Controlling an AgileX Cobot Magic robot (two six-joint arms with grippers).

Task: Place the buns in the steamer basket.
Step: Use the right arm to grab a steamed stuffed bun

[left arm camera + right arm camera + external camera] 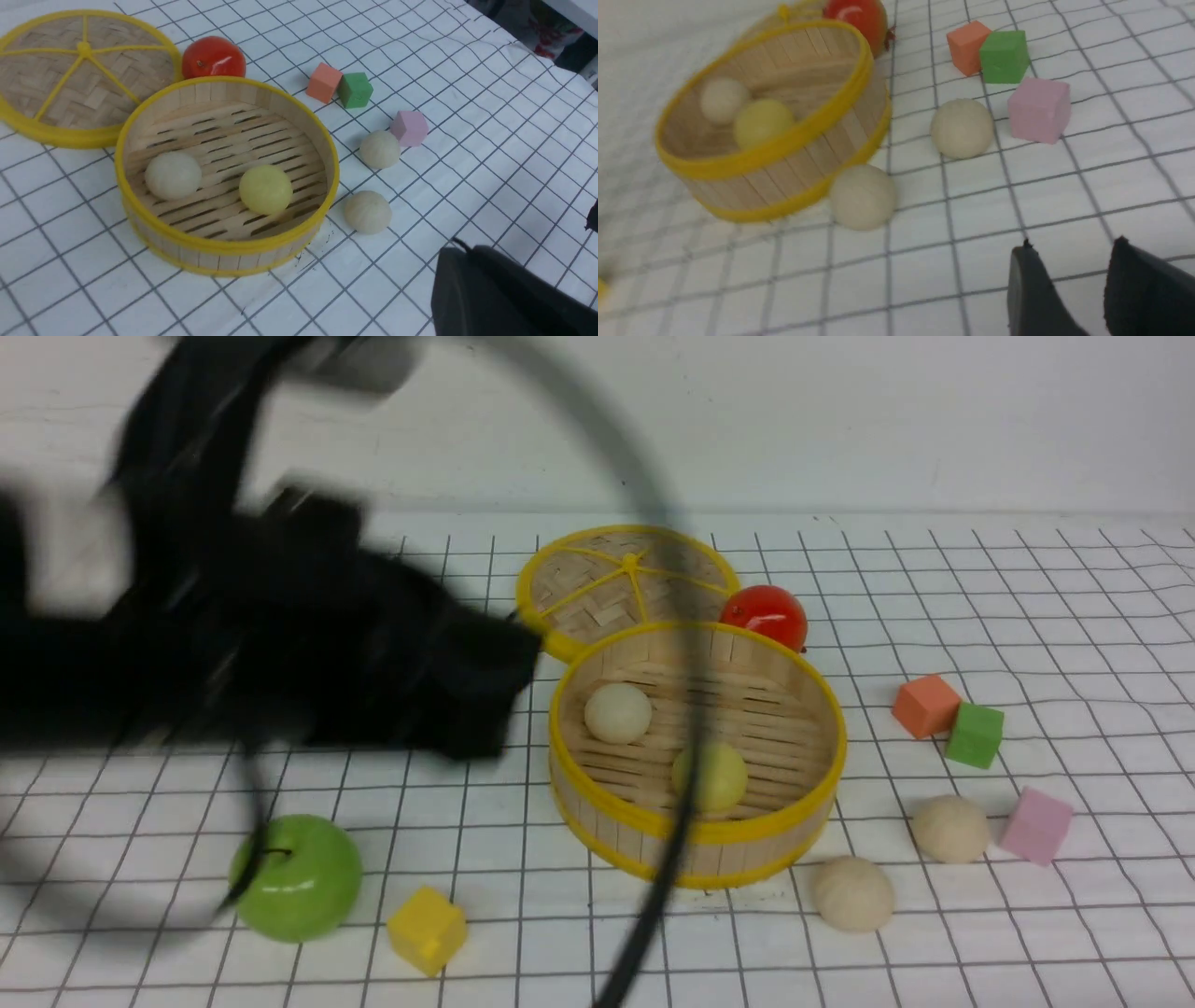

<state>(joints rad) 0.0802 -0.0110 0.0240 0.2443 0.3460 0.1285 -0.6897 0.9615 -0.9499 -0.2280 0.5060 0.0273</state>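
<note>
While a cream bun (617, 713) and a pale yellow bun (711, 777) lie in the steamer basket (775, 823), two more wait on the surface (1074, 933): the near bun (863, 197) beside the basket wall, the far bun (962, 128) close to a pink cube (1038, 109). The right tool (1073, 249) hovers with its jaws apart and empty; the left tool (485, 700), a blur beside the basket, is closed on nothing. A finger descending by the near bun may strike the wall and shove the basket; the smooth ball may squirt away; at the far bun, the cube may get pinched.
</note>
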